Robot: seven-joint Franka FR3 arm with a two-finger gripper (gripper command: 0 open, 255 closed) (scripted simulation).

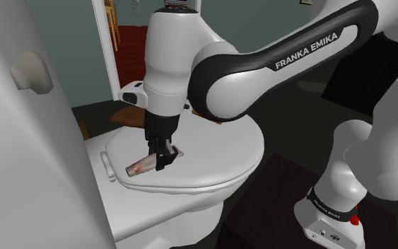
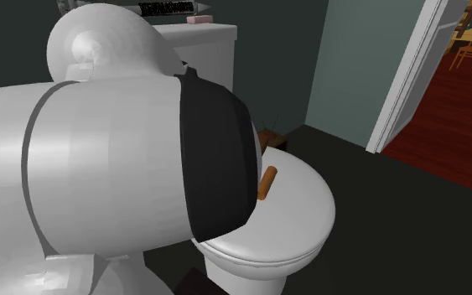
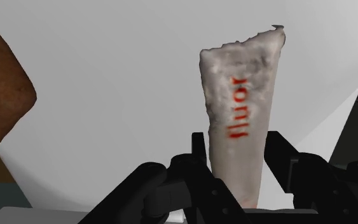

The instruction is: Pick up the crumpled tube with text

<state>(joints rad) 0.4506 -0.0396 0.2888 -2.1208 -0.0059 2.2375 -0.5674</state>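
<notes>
Claw (image 1: 163,158) clamped on crumpled tube (image 3: 241,108), long axis pointing straight out from claw, wide end outermost

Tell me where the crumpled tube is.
Shoulder view, left of centre: the crumpled tube lies on the toilet lid, one end clasped in the pincer.

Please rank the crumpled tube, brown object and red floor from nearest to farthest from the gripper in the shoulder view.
1. crumpled tube, clasped in the gripper.
2. brown object, just beyond.
3. red floor, far back.
</notes>
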